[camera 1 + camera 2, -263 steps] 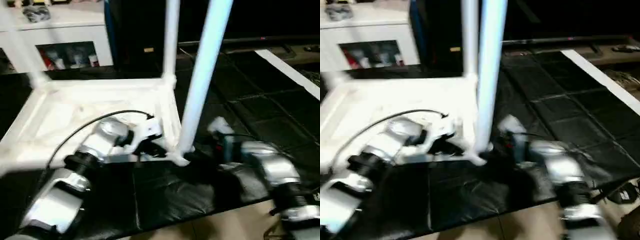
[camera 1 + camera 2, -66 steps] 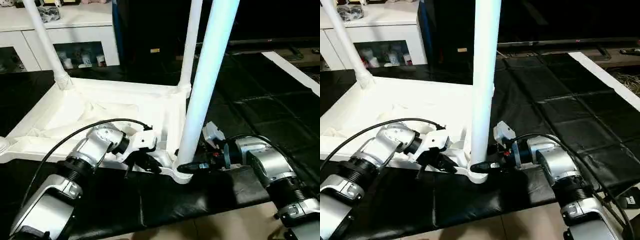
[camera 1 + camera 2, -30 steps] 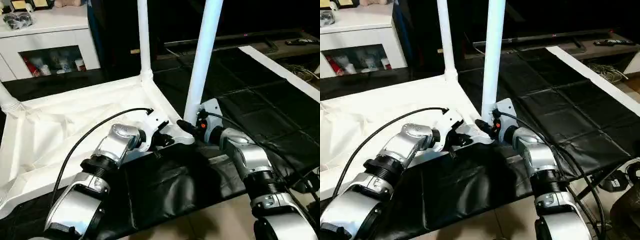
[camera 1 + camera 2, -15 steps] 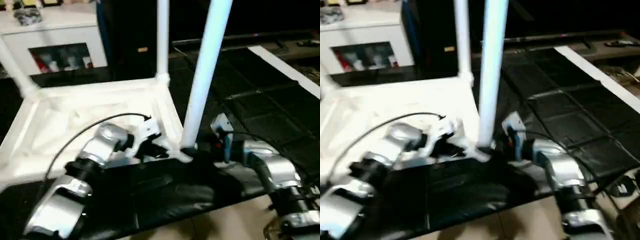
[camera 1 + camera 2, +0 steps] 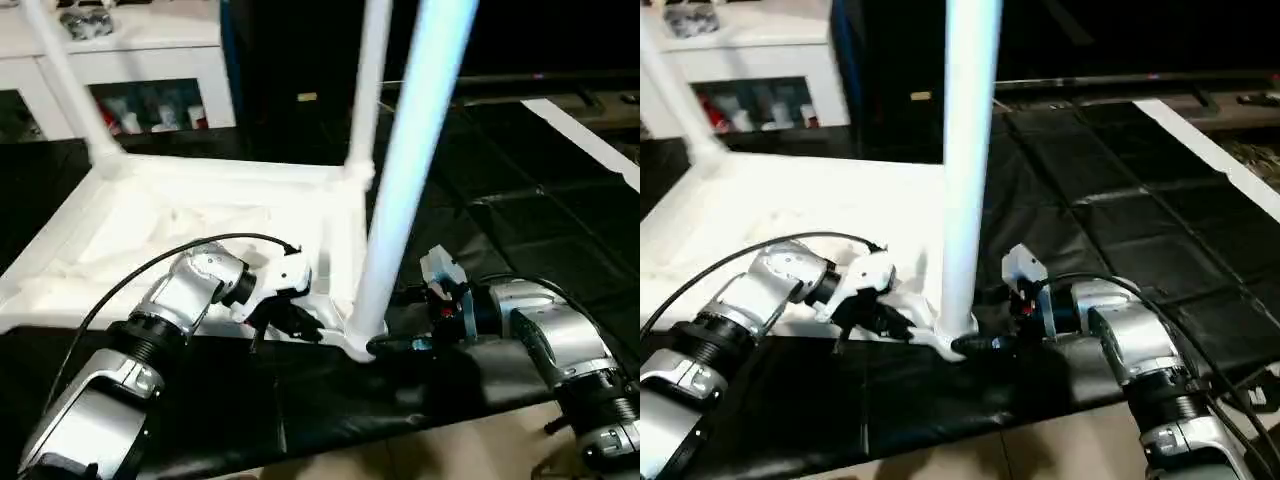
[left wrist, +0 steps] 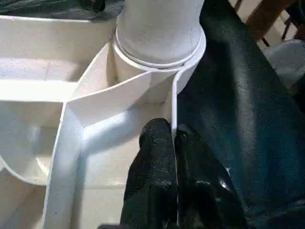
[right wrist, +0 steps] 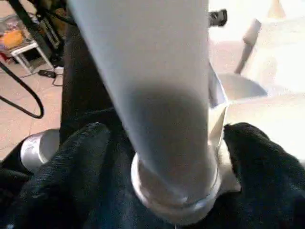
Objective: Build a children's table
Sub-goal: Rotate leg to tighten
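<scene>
White upturned tabletop [image 5: 200, 215] (legs up); left gripper [image 6: 174, 136] pinches its rim, right gripper [image 7: 162, 138] spread.

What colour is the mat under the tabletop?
Black, seen best in the right eye view: mat, tabletop.

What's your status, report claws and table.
Left claw shut on tabletop rim by the corner socket. Right claw open, fingers astride the near leg, which stands in its socket. Nothing in the way.
</scene>
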Tool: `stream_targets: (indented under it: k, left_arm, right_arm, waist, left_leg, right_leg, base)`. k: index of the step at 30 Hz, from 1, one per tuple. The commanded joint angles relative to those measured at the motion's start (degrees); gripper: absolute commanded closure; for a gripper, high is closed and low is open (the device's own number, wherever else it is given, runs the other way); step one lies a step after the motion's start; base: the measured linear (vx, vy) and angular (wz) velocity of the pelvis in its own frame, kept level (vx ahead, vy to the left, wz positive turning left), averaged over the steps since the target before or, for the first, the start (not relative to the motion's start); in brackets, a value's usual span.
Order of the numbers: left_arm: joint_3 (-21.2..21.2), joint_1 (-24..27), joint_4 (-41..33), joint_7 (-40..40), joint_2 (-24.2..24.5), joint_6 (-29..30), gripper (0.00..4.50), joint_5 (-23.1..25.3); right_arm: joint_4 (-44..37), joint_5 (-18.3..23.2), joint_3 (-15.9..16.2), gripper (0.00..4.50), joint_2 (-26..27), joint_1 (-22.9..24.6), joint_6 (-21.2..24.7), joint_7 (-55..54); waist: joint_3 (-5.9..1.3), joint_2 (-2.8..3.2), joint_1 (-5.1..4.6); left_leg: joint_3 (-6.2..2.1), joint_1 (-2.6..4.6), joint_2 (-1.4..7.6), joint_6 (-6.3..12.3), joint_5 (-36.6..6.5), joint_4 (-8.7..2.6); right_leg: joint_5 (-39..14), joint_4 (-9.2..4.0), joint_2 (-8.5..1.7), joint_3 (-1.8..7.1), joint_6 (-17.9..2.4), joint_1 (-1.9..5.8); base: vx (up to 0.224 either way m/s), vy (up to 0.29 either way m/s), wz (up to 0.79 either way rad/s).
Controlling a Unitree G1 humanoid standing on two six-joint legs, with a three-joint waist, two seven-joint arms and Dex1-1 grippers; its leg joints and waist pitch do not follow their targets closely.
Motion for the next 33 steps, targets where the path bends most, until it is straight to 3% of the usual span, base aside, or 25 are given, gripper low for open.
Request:
stream_targets:
  k: [1,11,12,13,16,17,21,29,30,33]
  left_arm:
    - [-2.1,0.3,-1.2,-2.4,-0.4,-0.6,4.50,-0.4]
    - [-1.8,0.7,-1.8,-1.8,0.3,-0.6,4.50,-0.2]
    - [-1.8,0.8,-1.9,-1.8,0.4,-0.5,4.50,-0.2]
    - [-1.8,0.8,-1.9,-1.8,0.4,-0.5,4.50,-0.2]
    - [-1.8,1.0,-2.1,-1.7,0.4,-0.4,4.50,-0.1]
    - [-1.8,0.9,-2.0,-1.6,0.3,-0.4,4.50,-0.2]
    - [-1.7,0.5,-1.3,-1.2,0.0,-0.5,4.50,-0.1]
    - [0.1,-0.3,0.1,4.0,-2.5,2.1,4.50,-0.3]
    - [2.3,-0.4,-0.3,8.2,-5.3,5.2,4.50,-1.8]
    - [3.3,-0.5,-0.5,10.1,-6.5,6.6,4.50,-2.5]
  right_arm:
    - [0.6,1.1,0.4,0.74,0.0,-1.4,-0.6,1.2]
    - [1.9,1.6,0.4,1.58,0.6,-2.3,-0.6,3.1]
    - [2.1,1.6,0.5,1.58,0.6,-2.4,-0.7,3.1]
    - [2.1,1.6,0.5,1.68,0.6,-2.5,-0.7,3.2]
    - [2.5,1.6,0.8,1.99,0.6,-2.6,-1.0,3.5]
    - [2.7,1.6,0.8,2.06,0.6,-2.7,-1.0,3.7]
    - [2.7,1.6,0.7,2.36,0.8,-2.8,-0.9,3.8]
    - [0.9,1.9,0.2,2.46,2.5,-1.2,0.0,0.6]
    - [-0.4,1.7,-0.3,2.46,4.6,-0.8,3.1,-4.5]
    - [-0.8,1.5,-0.5,2.48,5.6,-0.8,4.2,-6.8]
  waist:
    - [-3.72,-0.67,-0.21]
    - [-3.83,-0.71,-0.11]
    - [-3.86,-0.32,-0.04]
    - [-3.85,-0.55,-0.15]
    - [-3.91,-0.50,-0.15]
    - [-3.90,-0.04,-0.13]
    - [-3.92,-0.28,-0.20]
    - [-3.80,-0.23,-0.30]
    - [-3.75,-0.26,-0.20]
    - [-3.64,-0.20,-0.52]
  left_leg:
    - [0.50,-0.47,1.09,3.81,-7.0,-3.87]
    - [0.44,-0.68,1.01,3.87,-6.1,-3.74]
    - [0.37,-0.63,1.03,3.79,-6.1,-3.76]
    - [0.43,-0.66,1.00,3.78,-6.1,-3.73]
    - [0.40,-0.66,1.01,3.70,-6.1,-3.72]
    - [0.38,-0.62,0.98,3.63,-6.1,-3.70]
    - [0.43,-0.65,0.96,3.62,-6.2,-3.66]
    - [0.43,-0.56,0.89,3.09,-7.8,-3.74]
    - [0.43,-0.40,0.85,2.97,-8.2,-3.76]
    - [0.29,-0.51,0.57,2.04,-8.9,-3.86]
  right_leg:
    - [-16.3,-3.71,-2.97,2.81,-11.4,3.44]
    - [-15.3,-3.51,-2.94,2.79,-11.3,3.62]
    - [-15.1,-3.44,-2.98,2.78,-11.5,3.60]
    - [-14.6,-3.46,-2.88,2.78,-11.6,3.62]
    - [-14.0,-3.37,-2.90,2.77,-12.0,3.69]
    - [-14.0,-3.37,-2.88,2.77,-12.1,3.66]
    - [-13.1,-3.35,-2.81,2.76,-12.5,3.72]
    - [-16.1,-3.73,-2.77,2.71,-11.5,3.70]
    - [-17.3,-3.93,-2.78,2.70,-11.1,3.63]
    - [-20.8,-4.35,-2.78,2.57,-9.7,3.75]
  base:
    - [0.000,0.000,0.00]
    - [0.000,0.000,0.00]
    - [0.000,0.000,0.00]
    - [0.000,0.000,0.00]
    - [0.000,0.000,0.00]
    - [0.000,0.000,0.00]
    - [0.000,0.000,0.00]
    - [0.000,0.000,0.00]
    - [0.000,0.000,0.00]
    - [0.000,0.000,0.00]
